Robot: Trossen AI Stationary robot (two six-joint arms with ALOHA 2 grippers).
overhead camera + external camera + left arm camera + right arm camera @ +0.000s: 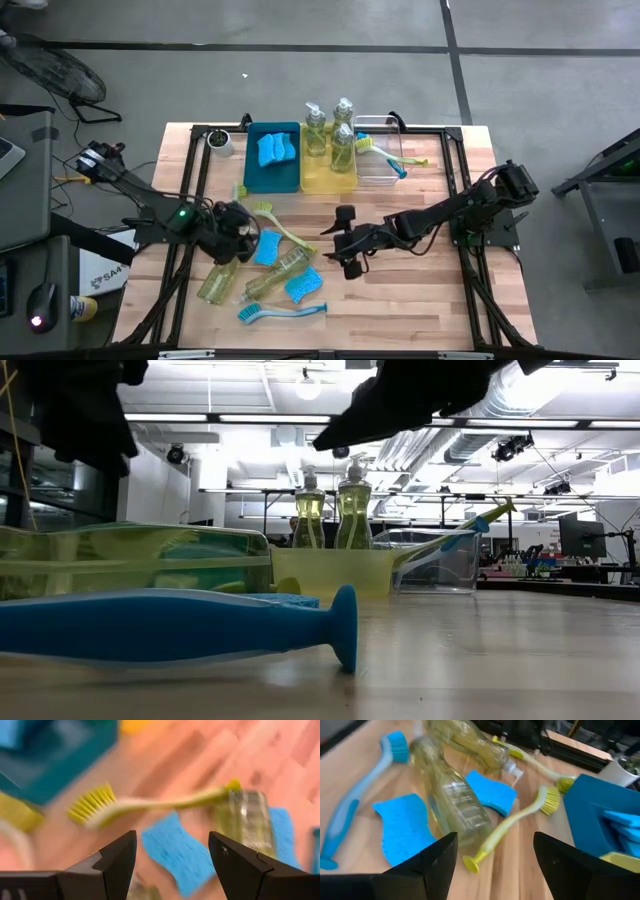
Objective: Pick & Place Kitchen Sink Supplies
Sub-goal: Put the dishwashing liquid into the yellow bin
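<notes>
Behind both arms' spread, empty jaws, teal bin [250,172] holds blue sponges [276,149].

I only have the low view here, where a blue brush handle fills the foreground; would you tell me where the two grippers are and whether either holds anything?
Observer: Left gripper hovers open and empty over the loose pile, near a blue sponge and a yellow-green brush.
Operator: And the right one?
Observer: Right gripper is also open and empty, over bare wood just beside that pile.
Operator: What else lies loose?
Observer: Two soap bottles on their sides, a second sponge, and your blue brush nearest the front edge.
Operator: Anything sorted already?
Observer: Sponges sit in the teal bin, three upright bottles in the yellow tray, and brushes in the clear bin.
</notes>
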